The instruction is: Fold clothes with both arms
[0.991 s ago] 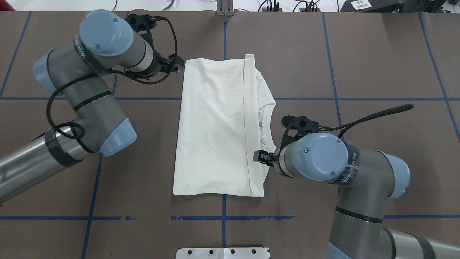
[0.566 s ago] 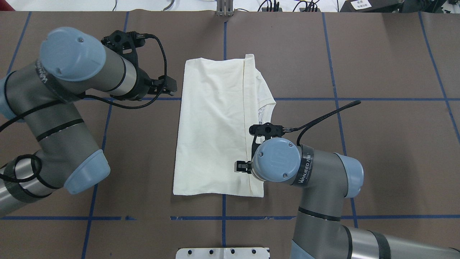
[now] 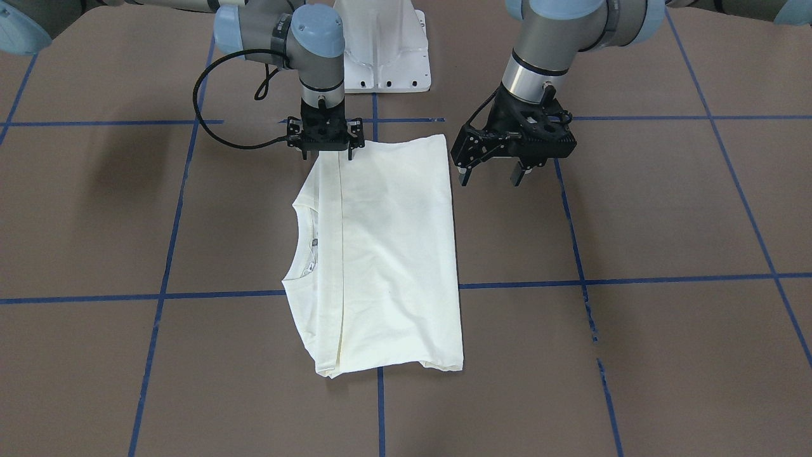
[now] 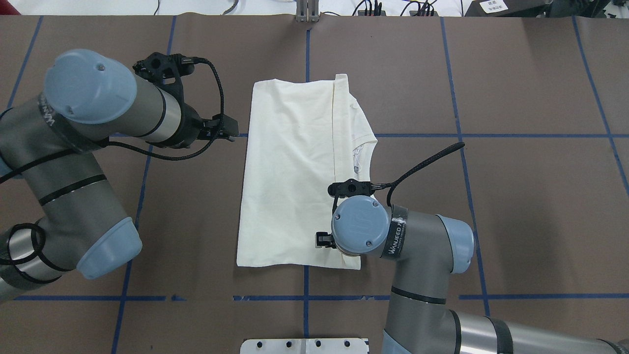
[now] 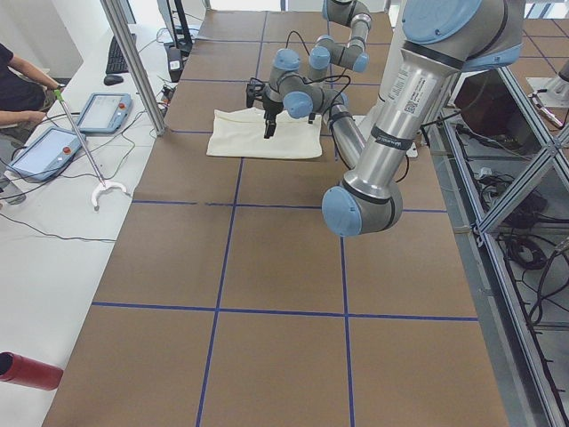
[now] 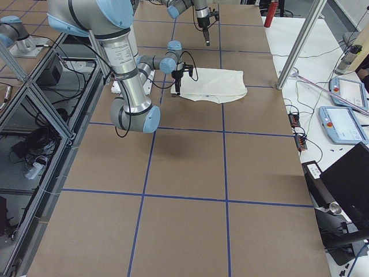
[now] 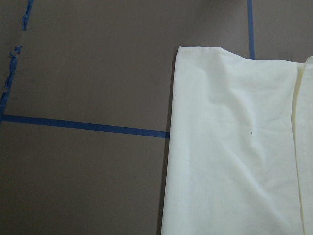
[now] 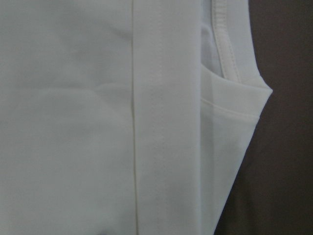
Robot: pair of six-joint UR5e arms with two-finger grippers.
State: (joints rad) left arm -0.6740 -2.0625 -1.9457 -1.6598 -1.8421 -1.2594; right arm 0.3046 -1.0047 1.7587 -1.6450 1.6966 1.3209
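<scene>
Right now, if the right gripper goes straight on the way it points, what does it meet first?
Most likely the T-shirt. The right gripper points straight down over the hem band at the shirt's robot-side end, and its wrist camera shows mostly cloth beneath. The gap to the cloth is unclear.

— What carried it all?
— A wide table [image 4: 516, 206] under a matte brown covering, marked off into big rectangles by blue tape lines [image 4: 491, 135], worn through in a spot or two.
— And on it?
— A cream T-shirt [image 4: 290, 172] lay flat near the middle, folded into a long rectangle. It covered the crossing of two tape lines. The neckline showed at the long edge on the robot's right, under a folded-over hem.
— Anything more?
— A white base plate [image 4: 304, 345] sat at the robot's edge, apart from the shirt.
</scene>
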